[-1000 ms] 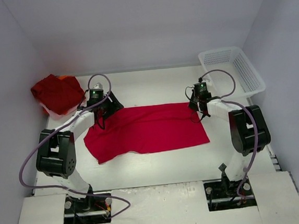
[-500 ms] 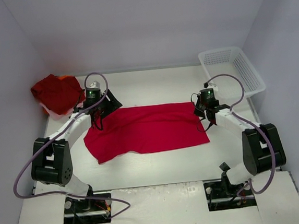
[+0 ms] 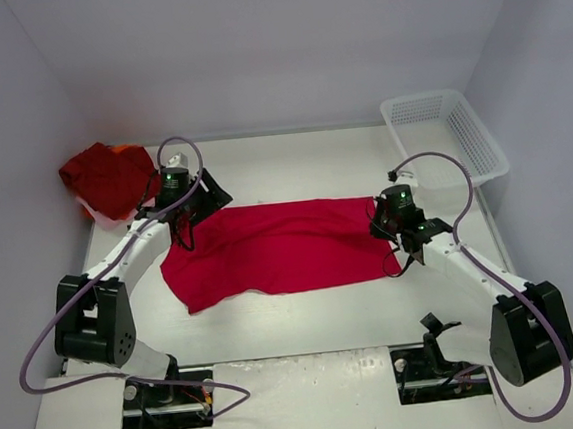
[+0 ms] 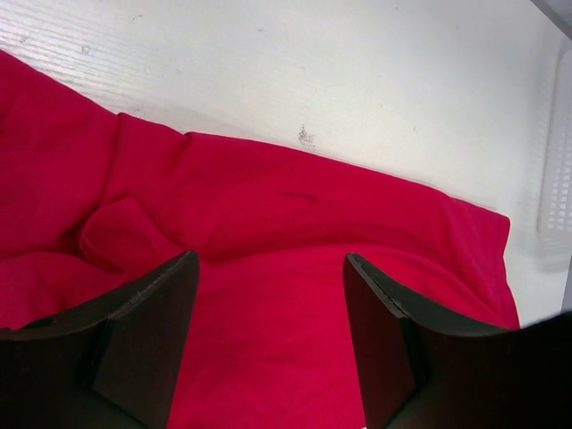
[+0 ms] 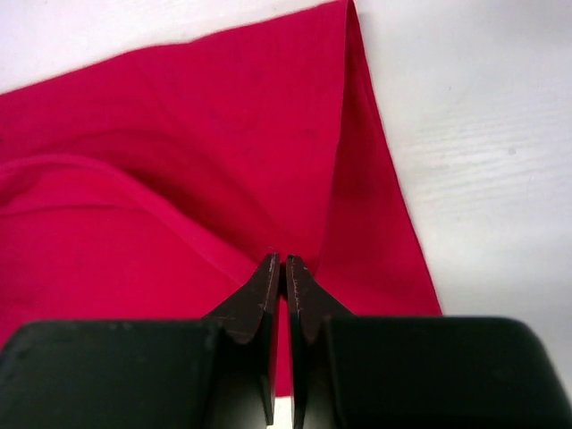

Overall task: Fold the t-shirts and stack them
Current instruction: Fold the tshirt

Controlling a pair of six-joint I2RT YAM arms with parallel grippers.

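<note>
One red t-shirt (image 3: 280, 250) lies spread flat in the middle of the table, its left end rumpled. More red t-shirts (image 3: 108, 178) sit in a loose heap at the back left. My left gripper (image 3: 197, 200) hangs open over the spread shirt's back left corner; in the left wrist view its gripper (image 4: 268, 340) has only cloth (image 4: 295, 223) below it and nothing between the fingers. My right gripper (image 3: 386, 228) is at the shirt's right edge. In the right wrist view the gripper (image 5: 282, 261) is shut, and a raised fold of the shirt (image 5: 179, 161) runs straight into its tips.
A white mesh basket (image 3: 445, 135) stands at the back right corner. Walls close the table in at the back and on both sides. Both arm bases are bolted at the near edge.
The right arm's elbow has swung out to the right and its gripper has shifted slightly nearer. The left gripper has barely moved. The spread shirt looks unchanged.
</note>
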